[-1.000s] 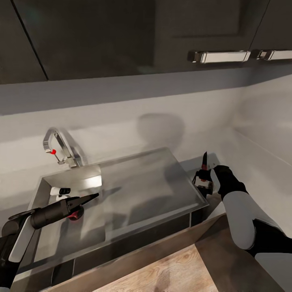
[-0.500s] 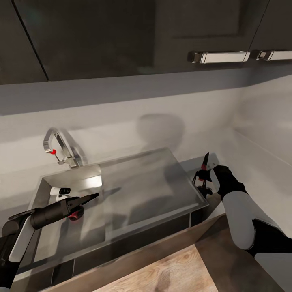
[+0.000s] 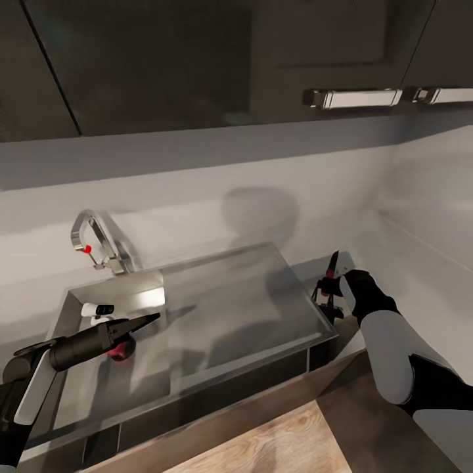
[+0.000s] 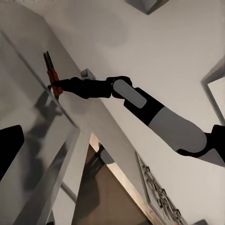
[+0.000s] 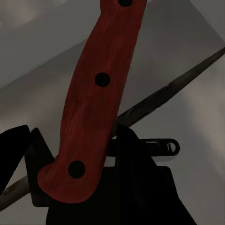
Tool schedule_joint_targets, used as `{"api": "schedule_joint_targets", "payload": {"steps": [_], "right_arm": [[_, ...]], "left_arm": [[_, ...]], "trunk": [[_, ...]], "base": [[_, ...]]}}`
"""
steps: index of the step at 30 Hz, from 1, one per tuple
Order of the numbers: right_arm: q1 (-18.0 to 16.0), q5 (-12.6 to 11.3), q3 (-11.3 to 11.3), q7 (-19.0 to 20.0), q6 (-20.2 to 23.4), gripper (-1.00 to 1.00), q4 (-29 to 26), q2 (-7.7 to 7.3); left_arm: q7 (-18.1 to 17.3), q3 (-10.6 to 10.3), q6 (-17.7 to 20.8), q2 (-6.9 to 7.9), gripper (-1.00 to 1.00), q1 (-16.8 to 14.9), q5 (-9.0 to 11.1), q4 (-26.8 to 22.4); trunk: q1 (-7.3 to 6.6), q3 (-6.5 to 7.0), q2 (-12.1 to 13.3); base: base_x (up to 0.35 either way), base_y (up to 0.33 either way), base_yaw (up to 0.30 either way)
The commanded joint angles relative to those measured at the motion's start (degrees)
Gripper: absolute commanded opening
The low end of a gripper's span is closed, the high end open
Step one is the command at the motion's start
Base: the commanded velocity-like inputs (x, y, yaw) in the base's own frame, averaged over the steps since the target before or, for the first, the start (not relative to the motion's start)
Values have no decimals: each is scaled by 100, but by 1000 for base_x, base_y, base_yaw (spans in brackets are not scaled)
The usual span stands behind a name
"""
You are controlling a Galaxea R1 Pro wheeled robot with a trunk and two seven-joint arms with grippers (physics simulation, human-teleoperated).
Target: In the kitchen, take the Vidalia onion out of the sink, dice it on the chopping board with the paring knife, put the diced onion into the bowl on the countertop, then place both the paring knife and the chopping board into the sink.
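Right claw (image 3: 326,289) is clamped on the knife (image 3: 332,264) by its red handle (image 5: 96,98), blade pointing up. Over the last second the claw dropped slightly and rotated, and it now sits just past the sink's (image 3: 249,309) right rim, over the counter (image 3: 341,341) edge. Knife isn't in the basin yet; my read is it needs to shift inward over the steel before release. Left claw (image 3: 148,320) is inside the sink on the left side, tips looking closed, unchanged.
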Motion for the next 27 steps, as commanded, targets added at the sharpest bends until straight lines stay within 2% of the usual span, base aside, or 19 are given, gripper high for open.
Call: {"api": "schedule_joint_targets", "payload": {"steps": [1,15,19,21,24,27], "right_arm": [[-1,152,-23,6,37,-100,5,3],[-1,170,-15,15,110,-100,-47,3],[-1,159,-10,58,427,-100,-185,-2],[-1,141,-5,143,843,-100,-618,-2],[-1,137,1,436,1444,-100,-1318,30],[3,160,7,977,2042,-100,-1883,21]], "left_arm": [[-5,1,55,2,100,-5,17,-2],[-6,3,53,2,100,-5,17,-2],[-6,4,53,2,100,-5,17,-2],[-6,5,53,8,100,-5,17,-2],[-6,6,53,8,100,-5,17,-2],[-6,6,53,7,100,-5,17,-2]], "trunk": [[5,-3,-7],[5,130,-7],[5,168,-7],[5,187,-7],[5,216,-7],[5,244,-7]], "base": [[0,0,0],[0,0,0],[0,0,0],[0,0,0],[0,0,0],[0,0,-9]]}}
